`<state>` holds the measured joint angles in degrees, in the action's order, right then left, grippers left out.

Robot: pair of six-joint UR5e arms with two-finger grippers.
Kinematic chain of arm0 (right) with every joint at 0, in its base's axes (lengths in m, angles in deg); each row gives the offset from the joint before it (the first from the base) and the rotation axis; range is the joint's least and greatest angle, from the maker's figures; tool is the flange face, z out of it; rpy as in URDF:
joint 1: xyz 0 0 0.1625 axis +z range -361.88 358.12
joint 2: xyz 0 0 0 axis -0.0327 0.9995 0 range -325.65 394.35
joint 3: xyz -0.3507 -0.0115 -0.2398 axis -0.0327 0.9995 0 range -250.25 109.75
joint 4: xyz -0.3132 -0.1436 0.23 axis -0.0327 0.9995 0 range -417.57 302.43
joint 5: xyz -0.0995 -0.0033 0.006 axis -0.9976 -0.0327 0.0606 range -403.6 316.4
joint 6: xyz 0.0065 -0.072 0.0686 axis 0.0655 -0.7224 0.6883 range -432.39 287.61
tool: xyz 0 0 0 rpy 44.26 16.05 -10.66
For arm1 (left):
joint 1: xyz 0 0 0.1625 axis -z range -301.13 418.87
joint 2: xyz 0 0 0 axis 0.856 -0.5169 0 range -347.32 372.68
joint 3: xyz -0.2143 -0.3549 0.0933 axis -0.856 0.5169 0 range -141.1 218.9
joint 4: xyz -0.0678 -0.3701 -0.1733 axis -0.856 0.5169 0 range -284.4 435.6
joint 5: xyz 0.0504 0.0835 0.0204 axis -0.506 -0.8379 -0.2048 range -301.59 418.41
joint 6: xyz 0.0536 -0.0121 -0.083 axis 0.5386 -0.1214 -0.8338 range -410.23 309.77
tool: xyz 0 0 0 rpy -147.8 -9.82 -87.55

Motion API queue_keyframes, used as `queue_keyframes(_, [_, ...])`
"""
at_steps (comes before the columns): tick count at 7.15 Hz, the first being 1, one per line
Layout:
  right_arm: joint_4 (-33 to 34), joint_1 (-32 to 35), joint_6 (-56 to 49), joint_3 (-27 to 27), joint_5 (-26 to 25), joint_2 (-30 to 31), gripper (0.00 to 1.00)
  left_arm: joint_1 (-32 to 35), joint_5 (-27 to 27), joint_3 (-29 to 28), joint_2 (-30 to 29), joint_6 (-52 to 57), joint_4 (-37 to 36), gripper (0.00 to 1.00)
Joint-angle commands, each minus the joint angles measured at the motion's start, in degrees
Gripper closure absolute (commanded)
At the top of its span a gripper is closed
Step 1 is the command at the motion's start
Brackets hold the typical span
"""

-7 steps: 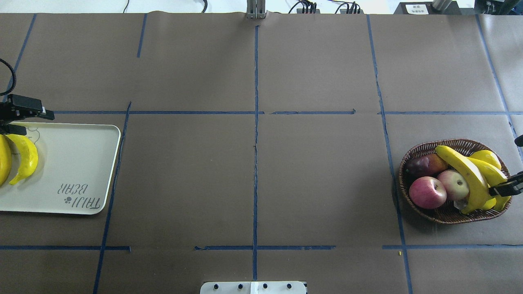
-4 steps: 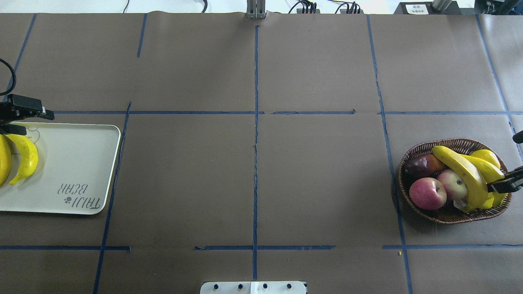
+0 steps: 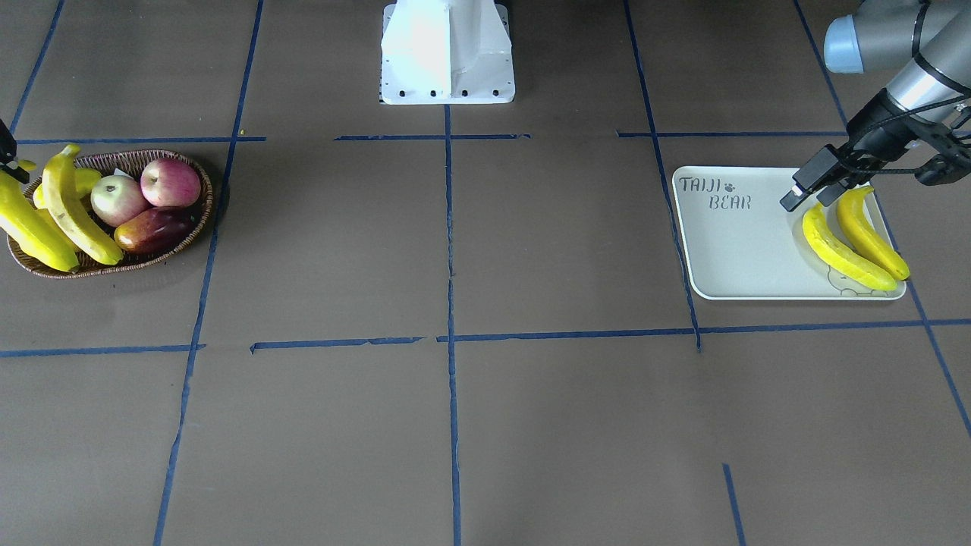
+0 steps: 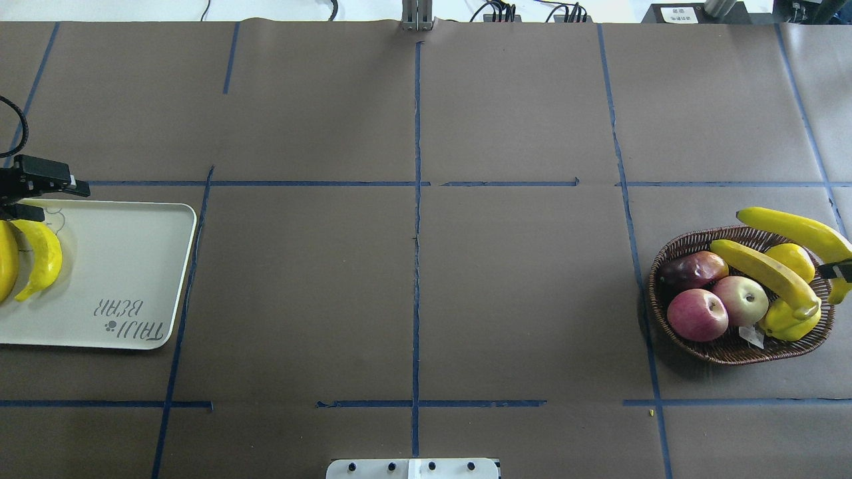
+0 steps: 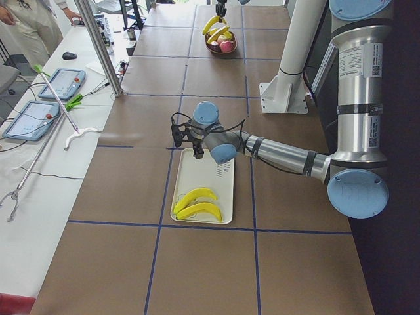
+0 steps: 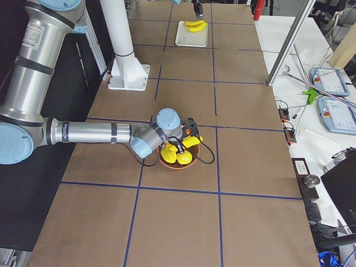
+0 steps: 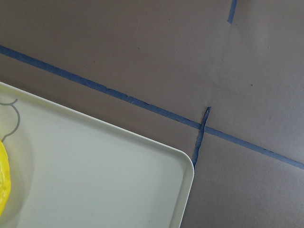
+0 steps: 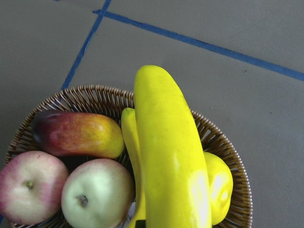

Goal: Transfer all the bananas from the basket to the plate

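Observation:
The wicker basket point(image 4: 672, 266) sits at the table's right. My right gripper point(image 4: 837, 270) is shut on a banana point(image 4: 792, 228) and holds it tilted above the basket's far right rim; the wrist view shows this banana point(image 8: 171, 156) close up. A second banana point(image 4: 765, 271) lies in the basket across the other fruit. The white plate point(image 4: 133, 266) lies at the far left with two bananas point(image 4: 43, 256) side by side on it. My left gripper point(image 4: 40, 196) is open and empty over the plate's far left end, just beyond the bananas.
The basket also holds two apples point(image 4: 697, 314), a dark red fruit point(image 4: 692, 267), a yellow pear point(image 4: 789, 320) and a yellow oval fruit point(image 4: 792, 258). Blue tape lines cross the brown table. The robot's white base point(image 3: 447, 53) stands at mid-table on the near edge.
My right gripper has lifted one banana up out of the basket and swung it toward the far rim. The other banana has settled lower on the fruit. The left arm has not moved.

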<state>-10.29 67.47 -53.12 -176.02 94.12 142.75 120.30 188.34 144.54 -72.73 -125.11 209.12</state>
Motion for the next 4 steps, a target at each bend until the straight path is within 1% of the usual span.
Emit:
queue_keyframes(1, [0.00, 1.41, 1.20, -1.02, 1.59, -3.43, 1.00, -0.69, 0.15, 0.00, -0.37, -0.09, 0.77, 0.00])
queue_keyframes(2, [-0.09, 1.24, 5.30, -1.02, 2.02, -6.50, 1.00, -1.22, 0.07, 0.00, -0.46, -0.26, 2.17, 0.00])
queue_keyframes(3, [-0.09, -1.20, 12.82, -1.28, 2.03, -10.53, 1.00, -2.96, 0.07, 0.00, -0.73, -1.83, 5.22, 0.00])
queue_keyframes(4, [-0.09, -4.36, 18.73, -1.72, 1.68, -13.88, 1.00, -4.81, -0.11, -0.17, -2.47, -3.76, 6.91, 0.00])
